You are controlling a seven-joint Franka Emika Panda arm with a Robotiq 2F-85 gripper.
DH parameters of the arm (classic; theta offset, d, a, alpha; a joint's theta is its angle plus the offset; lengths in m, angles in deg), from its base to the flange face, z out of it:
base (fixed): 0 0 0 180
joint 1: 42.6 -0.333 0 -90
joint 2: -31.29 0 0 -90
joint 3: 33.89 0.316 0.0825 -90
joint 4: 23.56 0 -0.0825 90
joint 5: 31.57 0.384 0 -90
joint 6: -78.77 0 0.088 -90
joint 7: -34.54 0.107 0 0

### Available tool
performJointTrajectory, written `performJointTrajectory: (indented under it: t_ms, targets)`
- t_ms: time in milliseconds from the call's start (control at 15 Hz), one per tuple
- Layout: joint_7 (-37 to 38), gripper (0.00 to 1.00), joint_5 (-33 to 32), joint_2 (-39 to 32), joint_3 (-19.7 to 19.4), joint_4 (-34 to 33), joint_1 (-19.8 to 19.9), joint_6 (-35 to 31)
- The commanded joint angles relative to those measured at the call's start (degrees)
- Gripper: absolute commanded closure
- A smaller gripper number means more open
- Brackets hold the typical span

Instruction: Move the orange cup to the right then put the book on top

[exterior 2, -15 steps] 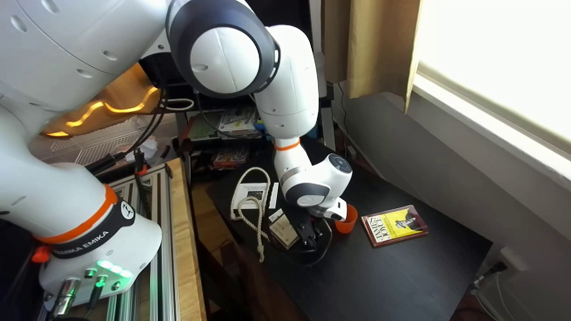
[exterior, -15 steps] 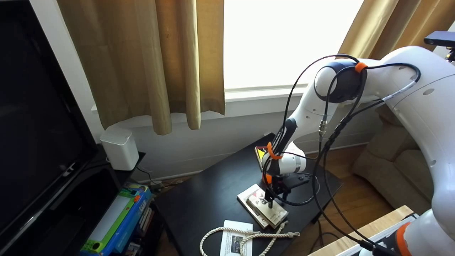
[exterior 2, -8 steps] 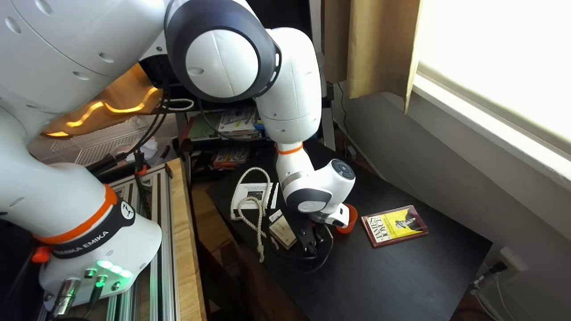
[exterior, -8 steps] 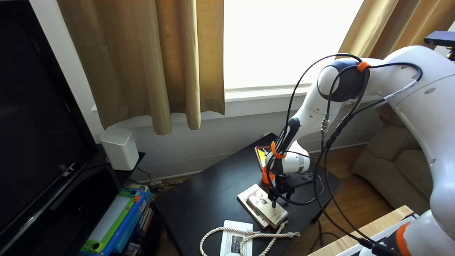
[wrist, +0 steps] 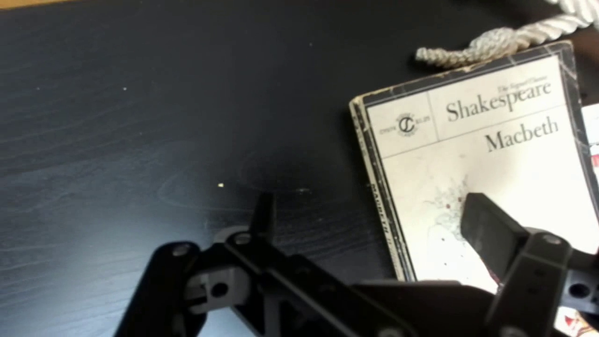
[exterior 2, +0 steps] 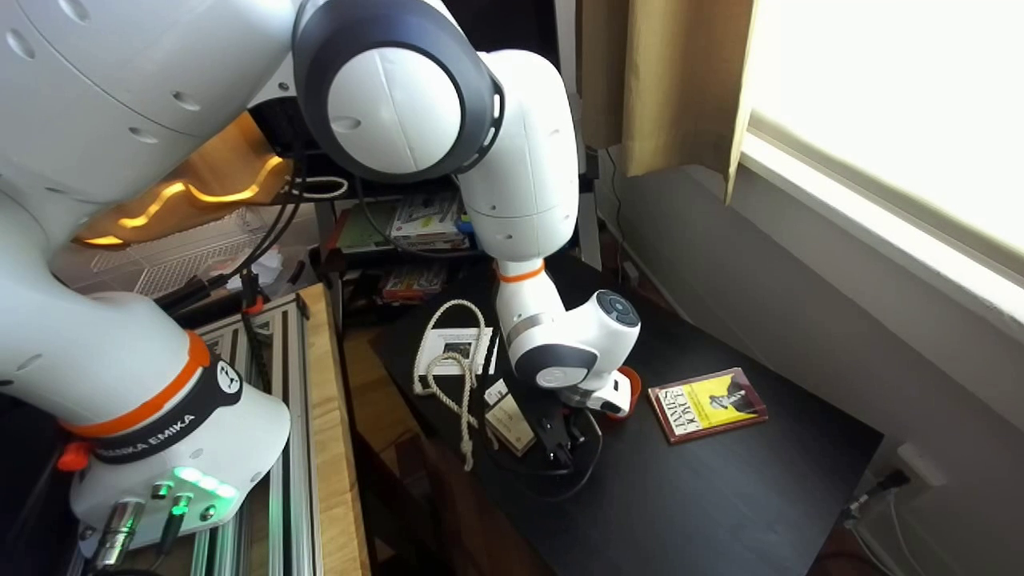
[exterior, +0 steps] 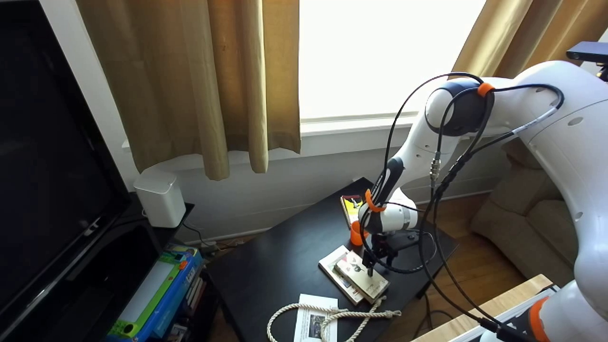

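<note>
The orange cup (exterior: pixel 356 235) stands upright beyond the books in both exterior views; the wrist partly hides it in an exterior view (exterior 2: pixel 636 390). The book, small and cream-white with a yellowed edge and "Macbeth" on its cover (wrist: pixel 449 168), lies flat, partly on a longer pale book (exterior: pixel 330 261). It also shows in an exterior view (exterior 2: pixel 510 422). My gripper (wrist: pixel 367 201) is open and low at the book. In the wrist view one finger is over the table beside the spine, the other over the cover. I cannot tell whether it touches.
A yellow and red James Joyce book (exterior 2: pixel 708 406) lies flat beyond the cup. A rope (exterior: pixel 375 314) lies beside the books, over a white printed sheet (exterior: pixel 318 300). A robot cable loops low over the black table (exterior 2: pixel 704 504). A wall and window stand behind.
My gripper has moved a little to the right in the exterior view where the window is behind the arm. The book and the pale book under it have shifted slightly the same way.
</note>
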Motion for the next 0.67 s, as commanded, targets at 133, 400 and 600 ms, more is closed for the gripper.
performJointTrajectory:
  t_ms: [133,400,600]
  targets:
    - [-1.3,0.00,-1.8,-0.8,2.1,1.1,3.5,-4.9]
    - [-6.1,0.00,-1.5,-0.8,6.8,1.5,9.8,-4.5]
    - [-9.8,0.00,-1.3,-1.6,10.1,1.0,14.6,-2.7]
